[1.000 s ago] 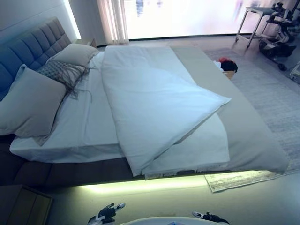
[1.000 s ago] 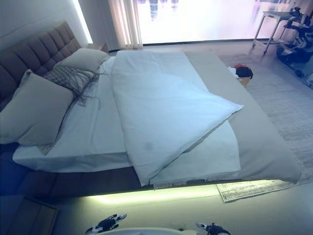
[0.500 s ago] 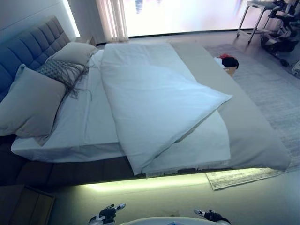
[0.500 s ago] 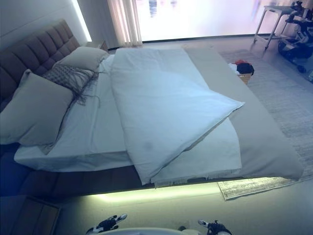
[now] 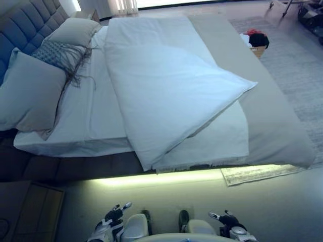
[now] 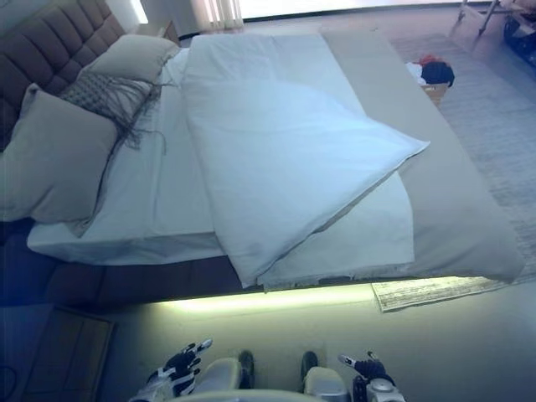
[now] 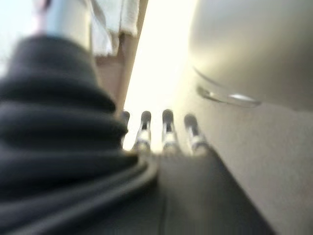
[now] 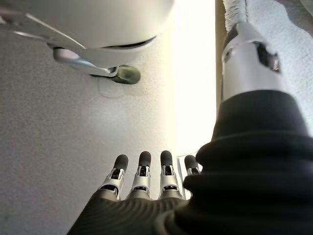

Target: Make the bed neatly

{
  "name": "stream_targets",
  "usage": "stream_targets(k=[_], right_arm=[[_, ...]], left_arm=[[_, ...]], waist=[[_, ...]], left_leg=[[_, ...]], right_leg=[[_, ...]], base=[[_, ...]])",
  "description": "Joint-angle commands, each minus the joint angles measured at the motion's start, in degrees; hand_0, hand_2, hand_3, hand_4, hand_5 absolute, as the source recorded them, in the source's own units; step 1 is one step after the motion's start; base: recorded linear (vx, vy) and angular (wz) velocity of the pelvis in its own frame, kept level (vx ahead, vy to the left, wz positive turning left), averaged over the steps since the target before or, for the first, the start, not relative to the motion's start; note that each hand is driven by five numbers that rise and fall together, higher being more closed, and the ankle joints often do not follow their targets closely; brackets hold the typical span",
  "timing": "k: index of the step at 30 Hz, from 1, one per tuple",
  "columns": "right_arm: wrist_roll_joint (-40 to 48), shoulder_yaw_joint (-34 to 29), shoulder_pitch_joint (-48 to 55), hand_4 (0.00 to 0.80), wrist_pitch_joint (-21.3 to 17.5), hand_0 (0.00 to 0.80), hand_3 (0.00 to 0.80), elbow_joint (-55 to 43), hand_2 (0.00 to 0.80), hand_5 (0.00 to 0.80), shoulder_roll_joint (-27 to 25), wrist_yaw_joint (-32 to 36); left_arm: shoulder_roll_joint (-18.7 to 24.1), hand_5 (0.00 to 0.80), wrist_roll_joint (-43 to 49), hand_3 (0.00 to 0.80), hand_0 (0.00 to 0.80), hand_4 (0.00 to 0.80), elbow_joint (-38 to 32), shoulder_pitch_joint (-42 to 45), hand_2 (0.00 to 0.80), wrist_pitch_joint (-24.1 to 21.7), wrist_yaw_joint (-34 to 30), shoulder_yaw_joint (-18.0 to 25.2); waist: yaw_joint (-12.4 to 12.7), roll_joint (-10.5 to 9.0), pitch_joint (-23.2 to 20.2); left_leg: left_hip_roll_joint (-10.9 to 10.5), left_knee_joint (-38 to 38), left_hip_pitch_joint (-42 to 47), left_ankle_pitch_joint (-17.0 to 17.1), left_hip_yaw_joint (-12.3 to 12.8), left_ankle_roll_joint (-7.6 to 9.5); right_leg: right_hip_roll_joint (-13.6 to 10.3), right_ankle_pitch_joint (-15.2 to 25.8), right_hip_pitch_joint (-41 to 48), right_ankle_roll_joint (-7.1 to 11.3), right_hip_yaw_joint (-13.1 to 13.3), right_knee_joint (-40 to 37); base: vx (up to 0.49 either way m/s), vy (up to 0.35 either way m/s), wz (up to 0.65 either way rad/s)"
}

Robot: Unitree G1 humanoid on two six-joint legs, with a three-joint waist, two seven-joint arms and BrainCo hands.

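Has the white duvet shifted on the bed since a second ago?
No. The white duvet lies folded the same against the pillows and grey bedspread; only the camera tilted down.

1. Pale floor [image 5: 166,196] at 6 o'clock, lit by a glowing strip [image 5: 161,175].
2. Grey rug [image 5: 295,75] at 3 o'clock.
3. Wooden nightstand [image 5: 33,212] at 8 o'clock.
4. Tufted headboard [image 6: 46,46] at 10 o'clock.

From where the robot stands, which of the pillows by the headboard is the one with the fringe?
The middle pillow: patterned, with dark stringy fringe trailing onto the sheet. The big near pillow and the far pillow are plain.
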Motion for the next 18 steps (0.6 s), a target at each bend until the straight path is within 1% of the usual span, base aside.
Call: stream_targets(k=[1,2,3,4,5,7,8,10,12,13,14,15,16,17,18], right_arm=[[3.19,-1.04,-0.23,0.0,-1.53,0.0,0.0,-0.85,0.0,0.0,-1.65,2.21],[3.85,-1.8,0.42,0.0,-1.52,0.0,0.0,-0.79,0.0,0.0,-1.86,2.93],[3.86,-2.39,0.74,0.0,-1.64,0.0,0.0,-0.62,0.0,0.0,-1.88,2.98],[3.55,-2.88,0.86,0.0,-1.61,0.0,0.0,-0.46,0.0,0.0,-1.86,3.01],[4.51,-3.44,1.0,0.0,-1.45,0.0,0.0,-0.12,0.0,0.0,-1.52,3.46],[5.56,-3.94,1.1,0.0,-1.37,0.0,0.0,-0.35,0.0,0.0,-1.28,3.89],[7.04,-4.54,1.28,0.0,-1.18,0.0,0.0,-0.82,0.0,0.0,-1.08,5.55],[7.41,-5.49,1.43,0.0,-1.13,0.0,0.0,-1.66,0.0,0.0,-0.72,8.07],[7.71,-5.65,1.22,0.0,-2.13,0.0,0.0,-2.25,0.0,0.0,-0.22,8.84],[8.6,-5.45,0.97,0.0,-2.92,0.0,0.0,-3.05,0.0,0.0,-0.04,8.79],[9.67,-5.5,0.82,0.0,-3.64,0.0,0.0,-3.75,0.0,0.0,0.11,8.8],[10.41,-5.62,0.74,0.0,-4.07,0.0,0.0,-4.13,0.0,0.0,0.23,8.86],[11.38,-6.04,0.67,0.0,-4.8,0.0,0.0,-4.99,0.0,0.0,0.37,8.54],[11.83,-6.34,0.63,0.0,-5.11,0.0,0.0,-5.43,0.0,0.0,0.25,8.52],[12.48,-6.38,0.47,0.0,-5.19,0.0,0.0,-5.91,0.0,0.0,0.07,8.59]], left_arm=[[-1.62,0.0,0.47,0.0,0.0,0.0,-1.03,1.48,0.0,-1.69,0.77,-0.75],[-1.67,0.0,0.26,0.0,0.0,0.0,-1.03,1.71,0.0,-1.79,0.6,-0.51],[-1.62,0.0,0.07,0.0,0.0,0.0,-1.11,1.86,0.0,-1.79,0.0,-0.23],[-1.6,0.0,0.28,0.0,0.0,0.0,-1.25,2.07,0.0,-1.69,-0.46,0.12],[-1.55,0.0,0.52,0.0,0.0,0.0,-1.63,2.12,0.0,-0.91,-0.54,0.01],[-1.47,0.0,0.17,0.0,0.0,0.0,-1.58,2.03,0.0,-0.7,-0.21,-0.12],[-1.07,0.0,0.79,0.0,0.0,0.0,-1.64,2.05,0.0,-0.83,-0.68,0.02],[-0.4,0.0,2.36,0.0,0.0,0.0,-1.94,1.68,0.0,-0.16,-1.41,-0.11],[0.14,0.0,3.25,0.0,0.0,0.0,-2.1,1.58,0.0,0.58,-1.47,-0.32],[0.47,0.0,3.75,0.0,0.0,0.0,-2.09,1.49,0.0,0.92,-1.47,-0.72],[0.74,0.0,4.62,0.0,0.0,0.0,-2.11,1.5,0.0,1.22,-1.65,-0.99],[0.89,0.0,5.13,0.0,0.0,0.0,-2.16,1.58,0.0,1.33,-1.76,-1.17],[1.28,0.0,6.13,0.0,0.0,0.0,-2.08,1.81,0.0,1.45,-2.08,-1.58],[1.5,0.0,6.76,0.0,0.0,0.0,-2.11,2.0,0.0,1.77,-1.86,-1.73],[1.69,0.0,6.87,0.0,0.0,0.0,-2.27,2.17,0.0,2.28,-1.34,-1.88]], waist=[[2.32,0.2,0.9],[2.08,0.52,0.44],[1.92,0.69,0.1],[1.87,0.66,-0.25],[2.01,0.79,-1.25],[2.22,0.82,-1.68],[2.34,0.72,-1.93],[2.62,0.11,-2.39],[2.89,-0.36,-2.91],[3.03,-0.73,-3.12],[3.2,-1.11,-3.32],[3.32,-1.35,-3.46],[3.16,-1.27,-3.41],[2.88,-0.9,-3.19],[2.56,-0.54,-2.77]], left_leg=[[2.48,-6.25,-3.35,13.62,-1.0,0.8],[3.28,-5.66,-3.1,13.85,0.42,0.5],[3.59,-5.1,-2.65,13.57,1.37,0.52],[3.58,-5.05,-2.03,12.38,2.07,0.83],[3.44,-5.46,-1.28,11.64,2.84,0.67],[3.23,-4.83,-0.84,11.16,2.83,0.43],[3.03,-2.99,-0.94,10.42,3.15,0.36],[1.37,1.24,-2.02,8.16,4.47,1.45],[0.16,2.42,-2.27,6.85,4.68,2.54],[-0.91,3.22,-2.56,5.88,4.65,3.45],[-1.88,3.73,-2.84,5.09,4.97,4.23],[-2.43,3.91,-2.93,4.7,5.34,4.67],[-3.39,3.58,-1.85,3.73,6.15,5.76],[-3.49,3.04,-0.53,3.28,6.85,6.25],[-3.24,2.5,0.88,2.98,7.5,6.39]], right_leg=[[0.44,-6.91,9.02,3.03,2.37,5.43],[-0.12,-7.99,10.43,3.34,2.22,5.28],[-0.7,-8.49,11.18,3.64,2.1,5.32],[-1.49,-8.44,11.61,4.01,1.94,5.39],[-3.17,-8.13,12.14,5.2,0.88,5.44],[-4.92,-7.94,12.32,6.24,-0.31,6.05],[-6.19,-7.86,12.53,6.92,-1.21,6.83],[-8.31,-7.18,13.6,8.12,-2.12,7.58],[-9.35,-6.83,13.79,8.9,-2.19,8.37],[-9.77,-6.07,14.04,9.18,-1.83,9.52],[-10.34,-4.46,14.0,9.35,-1.69,11.02],[-11.08,-2.67,13.47,9.46,-1.75,12.74],[-12.8,2.51,9.56,9.57,-2.28,19.18],[-13.31,3.79,6.1,9.23,-2.78,22.36],[-13.46,3.45,2.87,8.67,-3.45,23.31]], base=[[0.314,0.276,-0.01],[0.328,0.323,-0.1],[0.3,0.315,-0.17],[0.329,0.36,-0.19],[0.308,0.34,-0.32],[0.31,0.34,-0.5],[0.315,0.344,-0.41],[0.323,0.338,-0.14],[0.272,0.267,0.06],[0.237,0.23,0.08],[0.196,0.199,0.12],[0.184,0.215,0.11],[0.181,0.213,-0.05],[0.214,0.208,-0.12],[0.182,0.097,-0.16]])
